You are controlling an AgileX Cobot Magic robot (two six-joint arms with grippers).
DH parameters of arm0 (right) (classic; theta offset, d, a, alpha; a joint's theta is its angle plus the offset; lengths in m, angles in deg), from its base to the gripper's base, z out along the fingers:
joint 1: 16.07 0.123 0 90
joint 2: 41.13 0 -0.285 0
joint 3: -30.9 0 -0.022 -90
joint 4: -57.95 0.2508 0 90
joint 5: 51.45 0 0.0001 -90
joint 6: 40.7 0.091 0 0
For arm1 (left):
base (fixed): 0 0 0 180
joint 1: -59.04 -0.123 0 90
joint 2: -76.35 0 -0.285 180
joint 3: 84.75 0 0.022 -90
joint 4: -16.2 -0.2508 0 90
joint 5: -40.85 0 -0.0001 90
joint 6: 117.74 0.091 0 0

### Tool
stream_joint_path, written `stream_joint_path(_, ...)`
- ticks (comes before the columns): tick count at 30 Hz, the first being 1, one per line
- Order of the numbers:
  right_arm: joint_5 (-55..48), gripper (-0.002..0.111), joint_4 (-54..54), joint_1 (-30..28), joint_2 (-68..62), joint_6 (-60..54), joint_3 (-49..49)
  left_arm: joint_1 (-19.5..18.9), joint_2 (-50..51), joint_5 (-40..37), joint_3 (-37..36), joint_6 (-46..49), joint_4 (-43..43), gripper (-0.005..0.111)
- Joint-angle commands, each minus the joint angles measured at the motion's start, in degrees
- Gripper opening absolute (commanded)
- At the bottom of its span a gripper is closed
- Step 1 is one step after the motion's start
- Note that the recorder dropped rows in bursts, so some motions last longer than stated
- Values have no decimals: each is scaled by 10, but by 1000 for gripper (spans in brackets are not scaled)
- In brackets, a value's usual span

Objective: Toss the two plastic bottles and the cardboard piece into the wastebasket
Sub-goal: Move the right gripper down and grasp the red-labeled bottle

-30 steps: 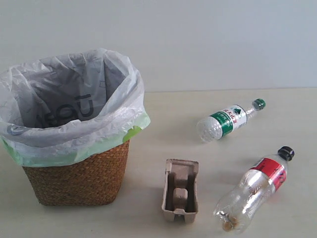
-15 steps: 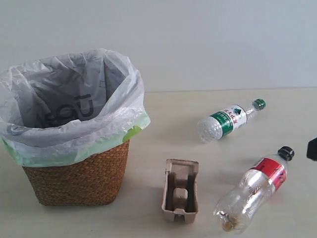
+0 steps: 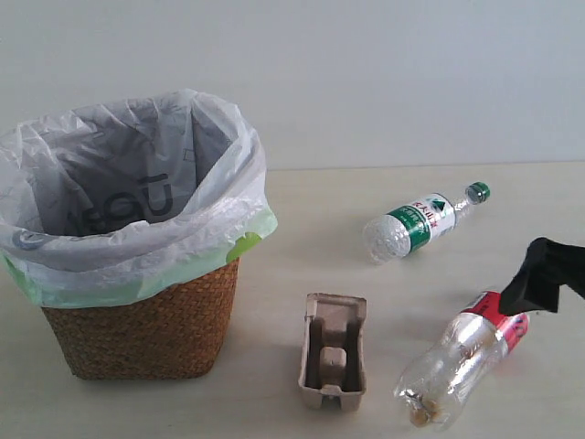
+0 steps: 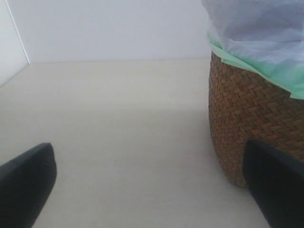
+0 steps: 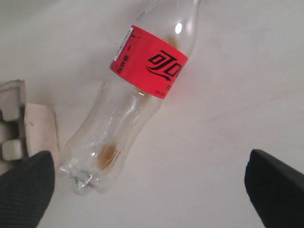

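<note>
The wicker wastebasket [image 3: 137, 320] with its white bag stands at the left. The beige cardboard piece [image 3: 334, 352] lies in front, right of the wastebasket. Farther back lies the smaller green-capped bottle [image 3: 416, 224]. The larger red-label bottle [image 3: 462, 357] lies at the front right, its black cap hidden behind my right gripper [image 3: 541, 277]. In the right wrist view that bottle [image 5: 142, 95] lies under the open gripper [image 5: 152, 194], offset toward one finger, with the cardboard piece [image 5: 28, 123] at the edge. My left gripper [image 4: 152, 199] is open and empty beside the wastebasket [image 4: 247, 109].
Everything rests on a pale beige table [image 3: 384, 183] with a plain grey-white wall behind. Bare tabletop [image 4: 118, 118] stretches beside the basket in the left wrist view. The left arm does not show in the exterior view.
My right gripper has come in from the right edge and moved left over the cap end of the larger bottle. The bottles, cardboard and basket have not moved.
</note>
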State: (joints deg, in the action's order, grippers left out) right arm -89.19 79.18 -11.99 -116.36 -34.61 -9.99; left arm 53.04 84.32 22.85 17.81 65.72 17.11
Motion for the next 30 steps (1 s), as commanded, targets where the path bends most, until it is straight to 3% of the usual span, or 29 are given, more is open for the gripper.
stream_joint_path(1, 66, 105, 81, -1, -76, -78, 3, -1, -2, 5, 2, -5, 1, 108)
stream_joint_path(14, 174, 105, 193, 4, -225, -168, 3, -1, -2, 5, 2, -5, 1, 108)
stream_joint_path(21, 271, 105, 204, 91, -225, -145, 3, -1, -2, 5, 2, -5, 1, 108)
stream_joint_path(30, 246, 105, 204, 98, -226, -133, 4, -1, -2, 5, 2, -5, 1, 108)
